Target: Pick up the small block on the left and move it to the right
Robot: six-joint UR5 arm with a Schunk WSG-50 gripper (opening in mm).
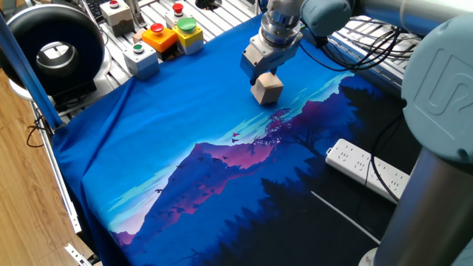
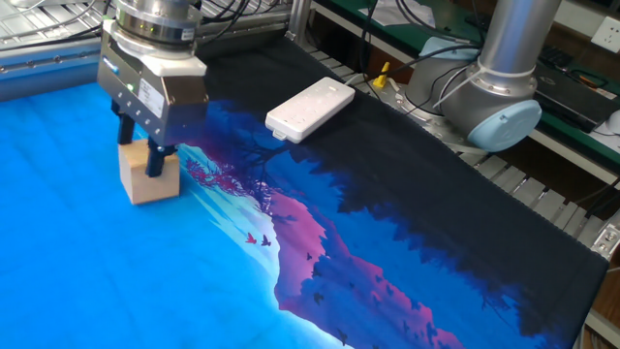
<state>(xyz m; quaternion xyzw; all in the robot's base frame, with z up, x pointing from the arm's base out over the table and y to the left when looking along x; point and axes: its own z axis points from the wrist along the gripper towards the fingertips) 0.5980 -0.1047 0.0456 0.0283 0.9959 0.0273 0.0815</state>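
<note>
The small block (image 1: pixel 267 89) is a light-tan wooden cube on the blue part of the printed cloth (image 1: pixel 185 125), toward its far side. It also shows in the other fixed view (image 2: pixel 151 180). My gripper (image 1: pixel 264 76) comes down on it from above, with one finger on each side of the cube's top half. The jaws look closed against the block, in the other fixed view (image 2: pixel 142 155) too. The block's base sits on or just above the cloth; I cannot tell which.
Grey boxes with green (image 1: pixel 142 59), orange (image 1: pixel 162 37), and red (image 1: pixel 114 11) buttons stand at the far left edge. A white power strip (image 1: pixel 367 170) lies on the dark right side, also seen in the other view (image 2: pixel 310 107). A black round device (image 1: pixel 52 48) sits far left.
</note>
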